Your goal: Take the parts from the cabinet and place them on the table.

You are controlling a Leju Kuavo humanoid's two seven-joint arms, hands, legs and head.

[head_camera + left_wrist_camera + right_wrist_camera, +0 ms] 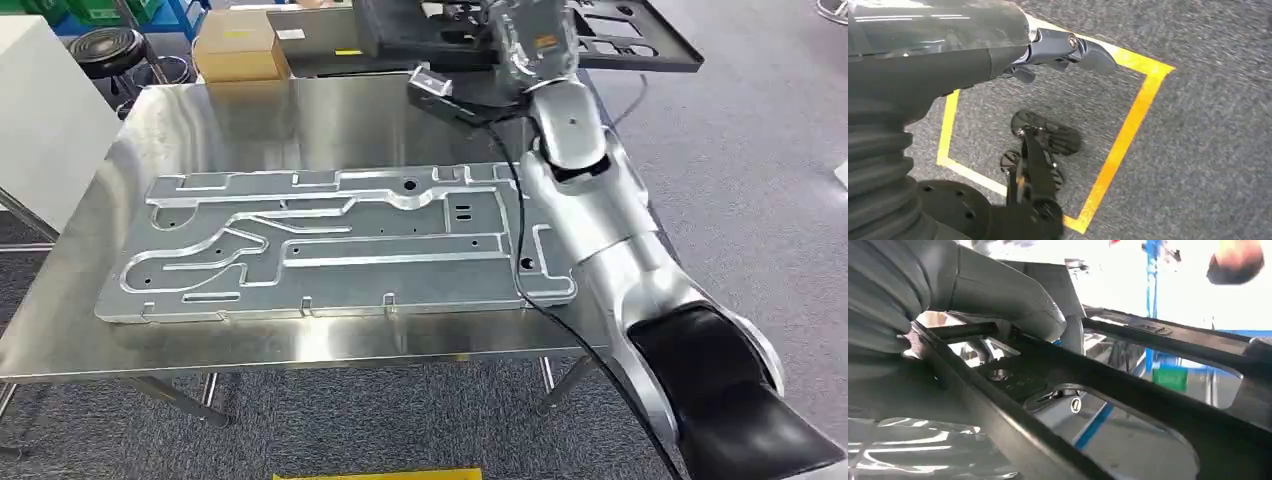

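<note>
R hand grips the dark panel at the table's far edge; its thumb lies over a panel bar, cut-out openings just beyond the fingertips. Below the fingers, bare steel. Nearer the robot from the fingers, the silver plate takes most of the tabletop. Cardboard box well off to the side, past the far edge. L hand hangs over carpet w/ yellow tape.

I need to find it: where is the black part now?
In the head view the black part is at the far right edge of the table, held by the right hand, beyond the silver plate.
</note>
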